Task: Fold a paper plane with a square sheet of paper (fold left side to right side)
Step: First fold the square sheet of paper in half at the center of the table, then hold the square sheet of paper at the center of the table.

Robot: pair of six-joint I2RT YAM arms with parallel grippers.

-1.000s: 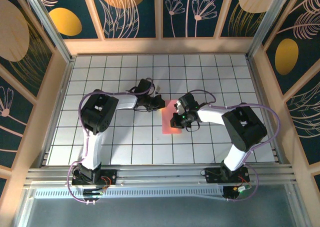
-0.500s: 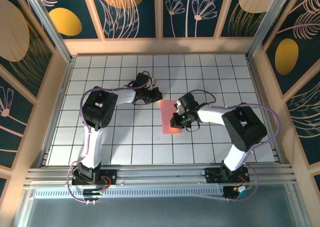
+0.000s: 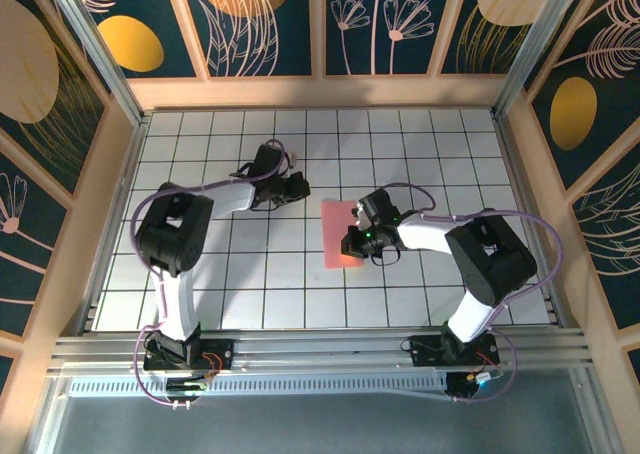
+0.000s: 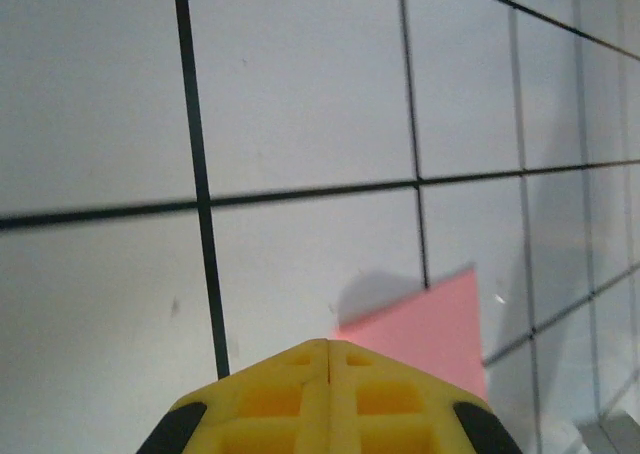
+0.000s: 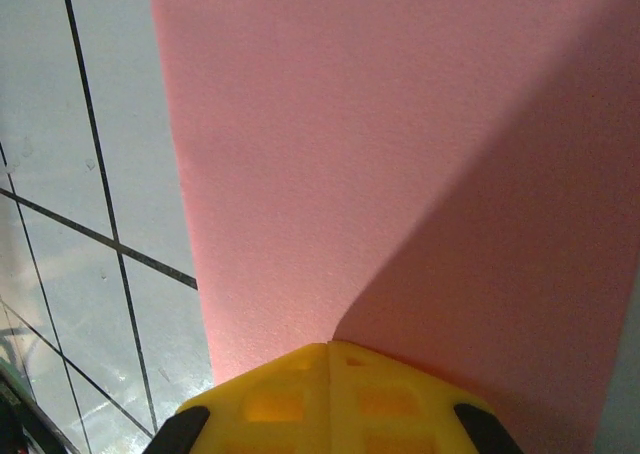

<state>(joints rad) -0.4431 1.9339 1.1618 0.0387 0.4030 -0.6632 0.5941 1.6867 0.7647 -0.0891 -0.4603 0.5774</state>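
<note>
1. Paper lies flat near the middle of the tiled table; it shows as a narrow salmon-pink rectangle, its long side running away from the arm bases.
2. Right gripper has its 2 yellow fingers together; the tips sit over the paper's right part, and its shadow falls across the pink.
3. Left gripper also has its fingers pressed together, holding nothing; it is over bare tiles, left of the paper's far corner and apart from it.

I count one pink sheet of paper, one tiled tabletop, and two hands of mine: left hand, right hand.
</note>
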